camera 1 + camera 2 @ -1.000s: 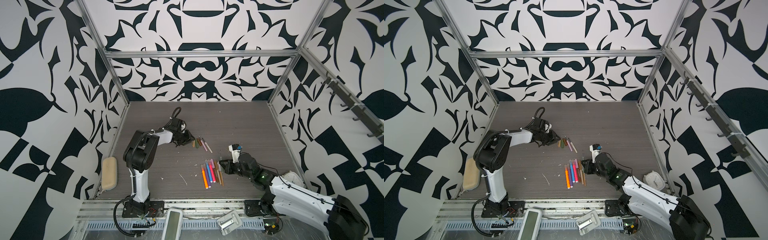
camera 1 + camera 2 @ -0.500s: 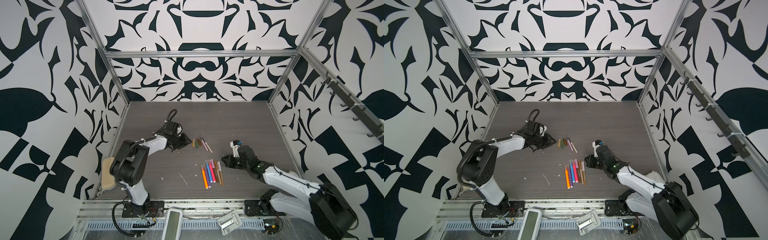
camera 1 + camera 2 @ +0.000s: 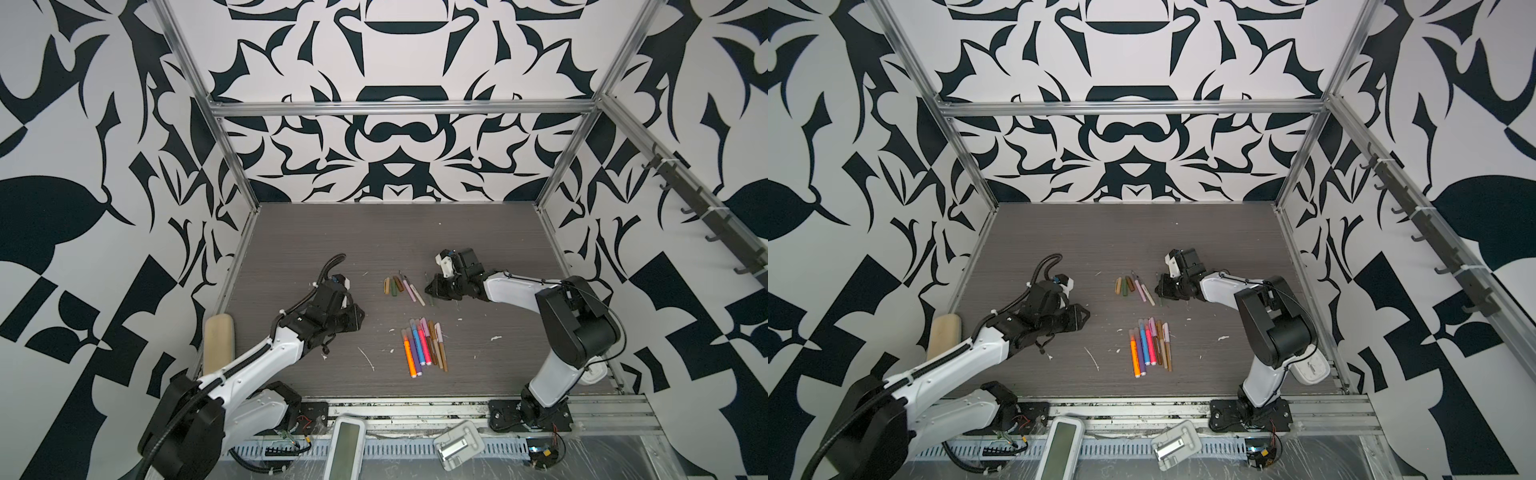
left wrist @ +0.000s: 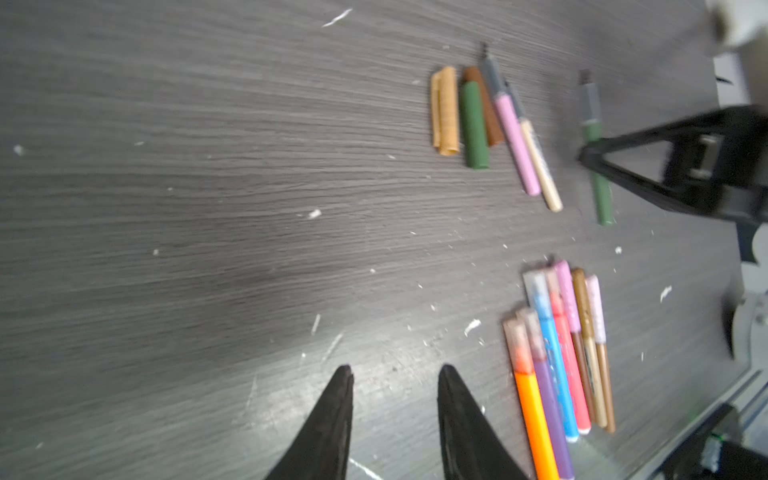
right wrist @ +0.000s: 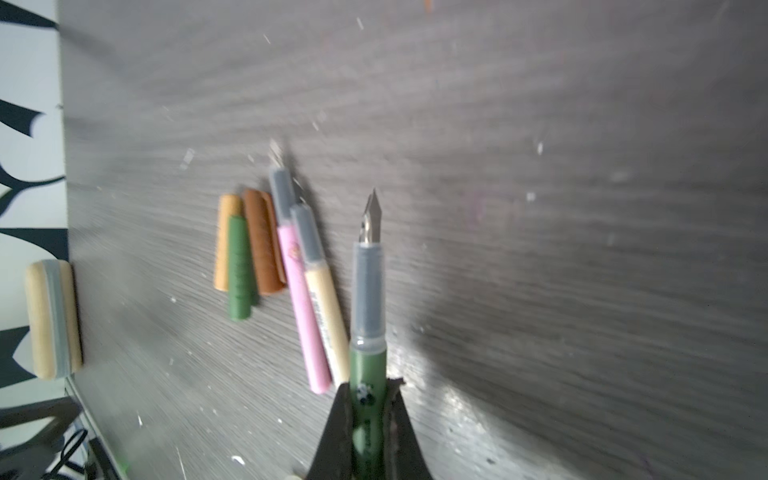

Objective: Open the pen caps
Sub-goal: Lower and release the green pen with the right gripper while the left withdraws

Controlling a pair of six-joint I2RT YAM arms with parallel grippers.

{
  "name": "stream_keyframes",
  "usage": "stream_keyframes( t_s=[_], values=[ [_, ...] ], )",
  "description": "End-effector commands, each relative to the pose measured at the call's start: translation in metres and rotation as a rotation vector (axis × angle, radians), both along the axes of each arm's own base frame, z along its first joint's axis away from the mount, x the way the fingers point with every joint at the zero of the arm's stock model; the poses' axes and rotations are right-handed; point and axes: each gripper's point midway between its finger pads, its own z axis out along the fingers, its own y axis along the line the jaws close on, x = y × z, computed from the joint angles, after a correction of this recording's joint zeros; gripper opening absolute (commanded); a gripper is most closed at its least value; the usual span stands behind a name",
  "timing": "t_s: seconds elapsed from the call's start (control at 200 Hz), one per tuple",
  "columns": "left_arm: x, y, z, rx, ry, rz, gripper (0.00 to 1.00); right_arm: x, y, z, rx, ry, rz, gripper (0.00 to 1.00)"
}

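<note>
Grey wood-grain table (image 3: 374, 232) fills the lower middle of both top views. My left arm (image 3: 266, 353) comes in from the lower left and my right arm (image 3: 573, 320) from the lower right, forearm stretched toward frame centre.

A tan pad (image 3: 219, 349) lies at the table's left edge, beside the left arm.

The row of capped pens (image 3: 422, 345) sits low in the centre, side by side and touching: orange, purple, blue, coral, then brownish ones. Their caps point to the back wall.

The left gripper (image 4: 395, 374) is left of centre and well apart from every pen. Its claws are apart with bare table between them, and it grips nothing.

The right gripper (image 5: 368, 386) is just right of centre and clamped tight on the green pen (image 5: 368, 361). The pen is uncapped, with its grey section and metal nib sticking out past the fingertips. I can't tell if it touches the table.

Just left of that, centre frame, lie the pink pen (image 5: 301, 299) and the cream pen (image 5: 328, 316). Both are uncapped and lie flat, touching along their lengths.

Three loose pen caps (image 3: 392, 286), tan, green and brown, are bunched against the pink pen's left side, above the capped row and clear of it.

White flecks (image 3: 368, 359) are scattered over the front of the table.
</note>
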Motion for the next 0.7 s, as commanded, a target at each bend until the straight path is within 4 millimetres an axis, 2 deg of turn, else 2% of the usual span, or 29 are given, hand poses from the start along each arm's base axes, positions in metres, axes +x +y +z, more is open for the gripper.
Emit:
stream_keyframes(
  t_s=[0.0,0.12,0.29,0.56,0.695],
  values=[
    [-0.002,0.010,0.005,0.080,-0.060,0.002,0.37,0.009,0.008,0.010,0.021,0.008,0.028,0.00],
    [-0.007,0.012,0.009,0.084,-0.086,-0.014,0.39,0.011,0.008,-0.003,-0.006,0.062,0.023,0.00],
    [-0.008,0.012,0.014,0.044,-0.135,-0.013,0.41,0.013,0.008,-0.008,-0.019,0.083,0.016,0.00],
    [-0.007,0.010,0.014,0.032,-0.142,-0.016,0.43,0.016,0.012,-0.016,-0.046,0.111,0.022,0.13],
    [-0.007,0.009,0.013,0.034,-0.135,-0.019,0.42,0.019,0.014,-0.019,-0.079,0.111,0.021,0.13]
  ],
)
